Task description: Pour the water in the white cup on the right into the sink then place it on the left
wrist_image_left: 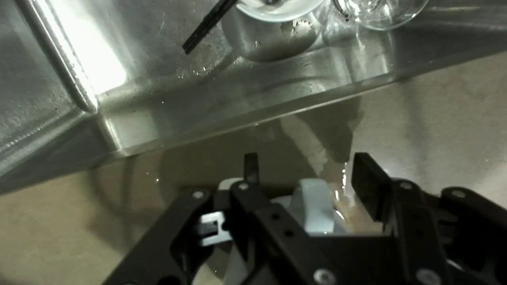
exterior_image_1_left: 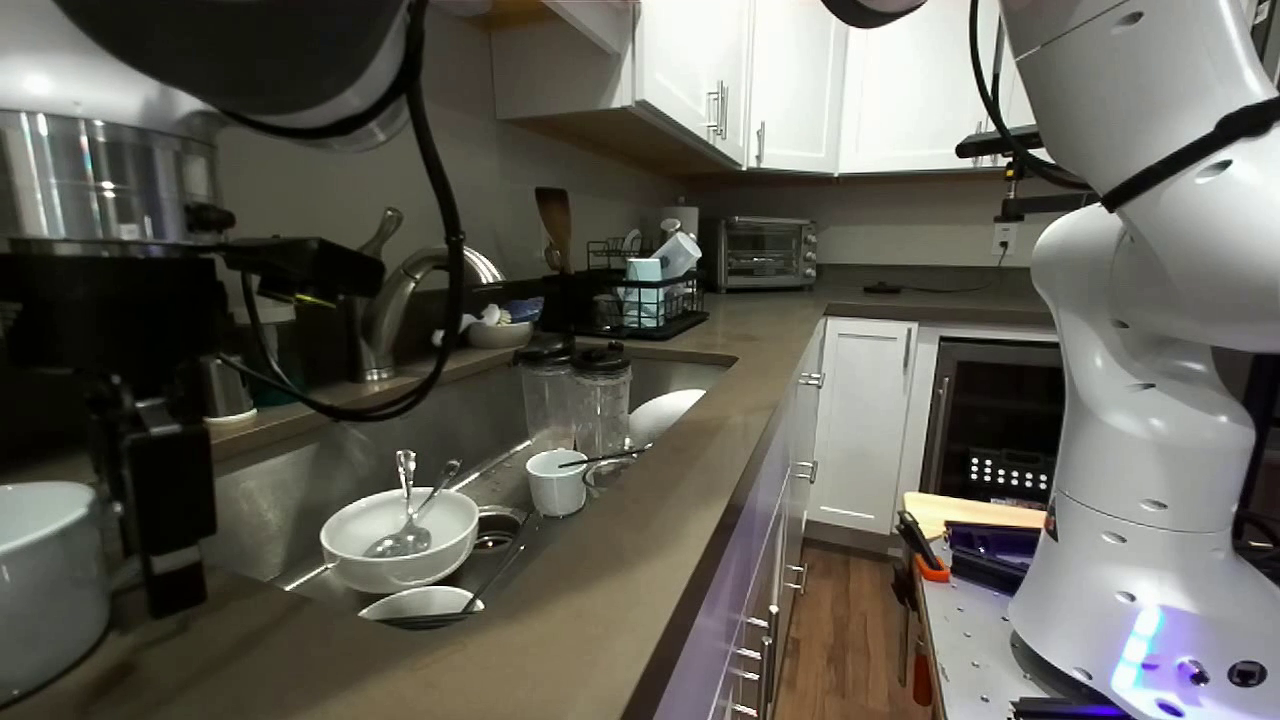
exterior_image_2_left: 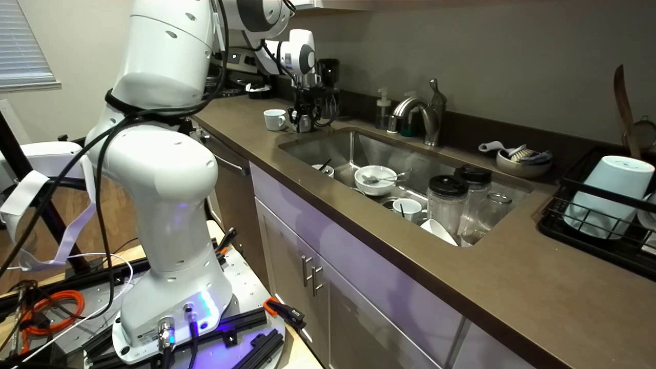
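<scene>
The white cup (exterior_image_1_left: 45, 580) stands on the counter at the left edge of an exterior view, close beside my gripper (exterior_image_1_left: 170, 570). In an exterior view the gripper (exterior_image_2_left: 303, 125) mostly hides it, with only a white patch showing at the fingers. In the wrist view my open gripper (wrist_image_left: 305, 170) has the cup's white handle (wrist_image_left: 317, 206) between its fingers, with gaps on both sides. The cup's body is mostly hidden under the gripper. The steel sink (exterior_image_2_left: 405, 156) lies beside it and also shows in the wrist view (wrist_image_left: 253, 99).
A similar white mug (exterior_image_2_left: 275, 119) with a loop handle stands on the counter nearer the front edge. The sink holds a white bowl (exterior_image_1_left: 400, 540) with spoons, mugs and lidded jars (exterior_image_2_left: 447, 202). The faucet (exterior_image_2_left: 430, 118) rises behind the sink. A dish rack (exterior_image_2_left: 605, 205) stands beyond.
</scene>
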Available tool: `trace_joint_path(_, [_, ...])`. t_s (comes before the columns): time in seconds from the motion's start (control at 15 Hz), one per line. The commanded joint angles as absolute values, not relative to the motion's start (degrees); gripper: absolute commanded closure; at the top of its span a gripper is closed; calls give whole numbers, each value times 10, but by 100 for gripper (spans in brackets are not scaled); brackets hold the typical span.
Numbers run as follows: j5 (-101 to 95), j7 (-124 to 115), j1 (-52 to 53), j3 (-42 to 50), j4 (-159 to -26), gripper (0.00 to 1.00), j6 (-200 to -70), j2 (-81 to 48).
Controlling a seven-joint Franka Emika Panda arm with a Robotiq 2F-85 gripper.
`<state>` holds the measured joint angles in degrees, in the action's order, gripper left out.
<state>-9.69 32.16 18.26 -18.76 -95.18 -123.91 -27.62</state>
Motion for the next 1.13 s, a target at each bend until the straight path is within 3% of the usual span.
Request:
trace_joint_path(0.0, [-126, 292, 194, -176, -987, 29, -1215, -235])
trace_joint_path(0.4, [-173, 246, 198, -175, -1046, 23, -1162, -162])
trace_joint_path(0.87, [-173, 210, 188, -178, -1154, 25, -1165, -42])
trace_joint_path(1.07, [-172, 194, 185, -177, -1195, 18, -1160, 6])
